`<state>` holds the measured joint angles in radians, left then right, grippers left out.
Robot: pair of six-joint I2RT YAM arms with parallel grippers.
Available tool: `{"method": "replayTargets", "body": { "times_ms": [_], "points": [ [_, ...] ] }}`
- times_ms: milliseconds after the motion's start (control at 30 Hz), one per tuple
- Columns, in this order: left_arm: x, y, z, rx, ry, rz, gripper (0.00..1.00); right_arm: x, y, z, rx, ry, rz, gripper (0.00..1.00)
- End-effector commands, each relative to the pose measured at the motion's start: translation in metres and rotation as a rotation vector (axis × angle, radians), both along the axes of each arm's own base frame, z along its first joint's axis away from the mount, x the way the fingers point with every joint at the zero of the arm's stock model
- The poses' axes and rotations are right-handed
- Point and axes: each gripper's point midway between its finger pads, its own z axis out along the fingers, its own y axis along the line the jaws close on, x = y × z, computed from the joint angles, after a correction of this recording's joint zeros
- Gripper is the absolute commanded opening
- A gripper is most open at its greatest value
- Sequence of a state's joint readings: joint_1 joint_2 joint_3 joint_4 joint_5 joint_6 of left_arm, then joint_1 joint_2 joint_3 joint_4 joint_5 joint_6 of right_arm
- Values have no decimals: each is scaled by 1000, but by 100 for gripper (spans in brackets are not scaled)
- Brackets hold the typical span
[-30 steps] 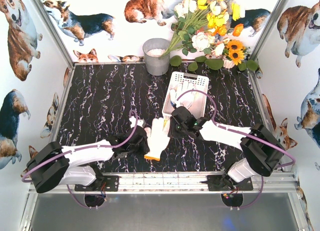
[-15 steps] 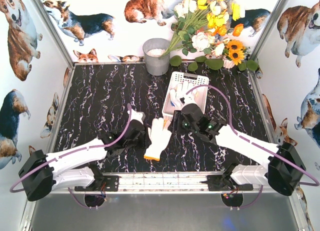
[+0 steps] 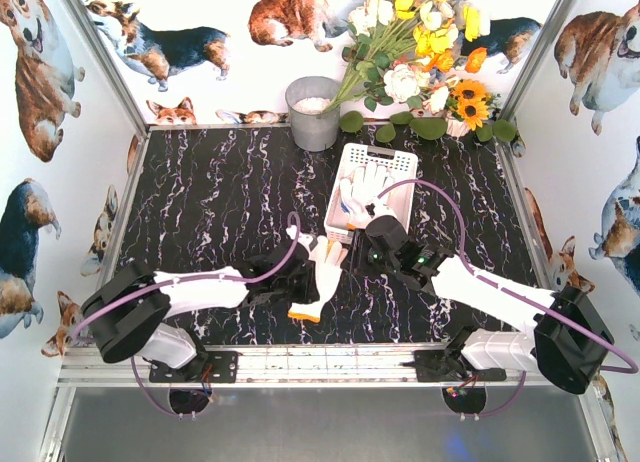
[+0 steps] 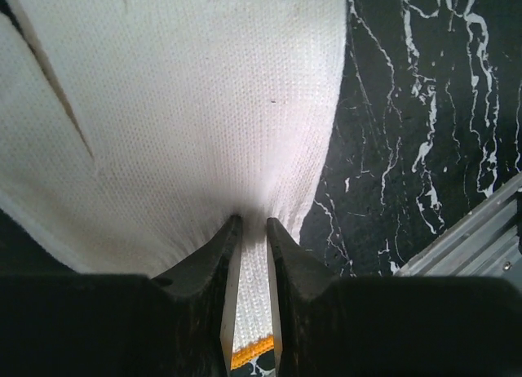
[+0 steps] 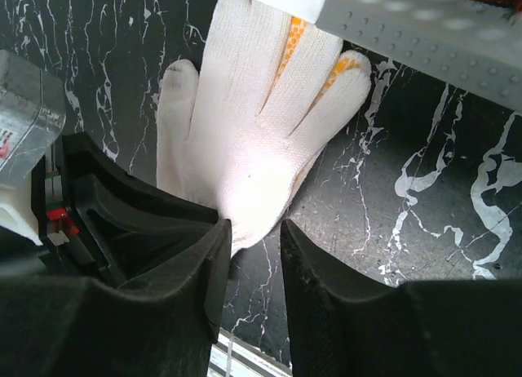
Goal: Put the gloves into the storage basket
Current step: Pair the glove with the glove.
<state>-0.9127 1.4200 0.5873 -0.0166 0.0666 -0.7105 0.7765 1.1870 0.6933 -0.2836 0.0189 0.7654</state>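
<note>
A white knit glove (image 3: 326, 264) with an orange cuff edge lies on the black marble table, just left of the white slotted storage basket (image 3: 392, 160). My left gripper (image 3: 311, 282) is shut on that glove (image 4: 179, 108) near its cuff, the fabric pinched between the jaws (image 4: 254, 223). More white gloves (image 3: 360, 187) lie in the basket. My right gripper (image 3: 352, 259) hovers beside the same glove (image 5: 253, 132), open by a narrow gap with only the table between its fingertips (image 5: 255, 226). The basket's rim (image 5: 408, 26) shows at the top right of the right wrist view.
A grey metal bucket (image 3: 313, 112) stands at the back, with a bunch of artificial flowers (image 3: 420, 52) to its right. An aluminium rail (image 3: 330, 362) runs along the near edge. Printed walls close in both sides.
My left arm has pushed right onto the glove and shut on its cuff end, bunching it. The right gripper has risen a little beside the basket.
</note>
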Motion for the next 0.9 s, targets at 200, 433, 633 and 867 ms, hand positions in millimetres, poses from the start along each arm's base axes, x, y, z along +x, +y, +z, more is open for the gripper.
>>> {"method": "replayTargets", "body": {
  "times_ms": [200,433,633,867],
  "points": [
    [-88,-3,-11,-30,82,-233,15,3,4,-4,-7,17,4,30],
    [-105,-3,7,-75,52,-221,20,-3,-4,-21,-110,55,42,30],
    [-80,-9,34,-64,-55,-160,26,-9,-8,-30,-161,67,99,35],
    [-65,-7,26,-18,-82,-101,28,-6,2,-43,-171,85,142,36]
  ]
}}
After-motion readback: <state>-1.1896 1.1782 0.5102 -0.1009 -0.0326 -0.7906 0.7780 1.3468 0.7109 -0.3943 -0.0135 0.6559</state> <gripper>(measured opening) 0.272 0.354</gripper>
